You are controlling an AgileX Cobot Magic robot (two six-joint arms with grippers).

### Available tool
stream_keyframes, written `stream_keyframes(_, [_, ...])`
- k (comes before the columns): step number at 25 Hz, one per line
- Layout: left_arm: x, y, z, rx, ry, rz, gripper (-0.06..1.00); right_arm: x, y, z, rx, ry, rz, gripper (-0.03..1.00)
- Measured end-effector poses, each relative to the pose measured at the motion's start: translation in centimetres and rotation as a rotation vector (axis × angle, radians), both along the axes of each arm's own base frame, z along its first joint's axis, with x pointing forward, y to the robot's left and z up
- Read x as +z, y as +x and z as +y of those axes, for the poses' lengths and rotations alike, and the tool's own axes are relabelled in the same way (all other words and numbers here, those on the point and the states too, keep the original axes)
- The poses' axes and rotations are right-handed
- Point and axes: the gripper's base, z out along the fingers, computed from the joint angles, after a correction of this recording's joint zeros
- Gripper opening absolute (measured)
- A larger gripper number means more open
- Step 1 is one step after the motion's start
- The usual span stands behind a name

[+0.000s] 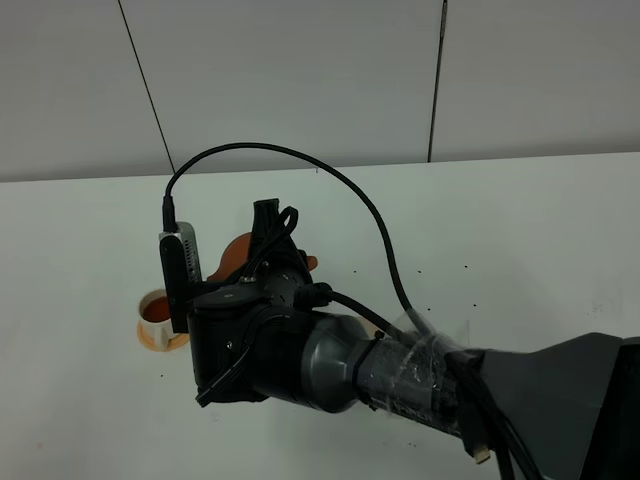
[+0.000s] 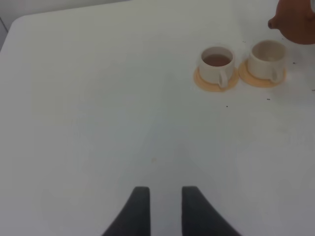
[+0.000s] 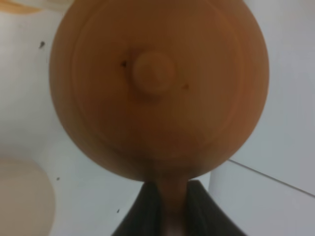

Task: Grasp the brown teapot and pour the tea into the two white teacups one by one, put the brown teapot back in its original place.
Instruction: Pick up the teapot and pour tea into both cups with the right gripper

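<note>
Two smooth white teacups (image 2: 216,66) on orange saucers (image 2: 206,84); right gripper (image 3: 172,199) pinches the handle of the round matte clay teapot (image 3: 157,88), left gripper (image 2: 165,194) gapes empty.

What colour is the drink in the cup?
Reddish-brown. The tea in the filled teacup shows best in the left wrist view.

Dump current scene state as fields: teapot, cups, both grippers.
brown teapot: lid on, handle clamped in right gripper
filled teacup: reddish tea inside
other teacup: no tea visible, teapot spout close by
orange saucers: one under each teacup
left gripper: open, empty, over white table
</note>
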Motion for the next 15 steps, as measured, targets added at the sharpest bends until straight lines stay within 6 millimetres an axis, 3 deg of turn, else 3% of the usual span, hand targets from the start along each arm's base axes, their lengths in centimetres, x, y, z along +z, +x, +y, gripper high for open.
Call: stream_keyframes(15, [0.0,0.0,0.0,-0.001,0.002,0.0,0.23,-0.46,0.27,-0.43,-0.044,-0.014,0.0,0.09])
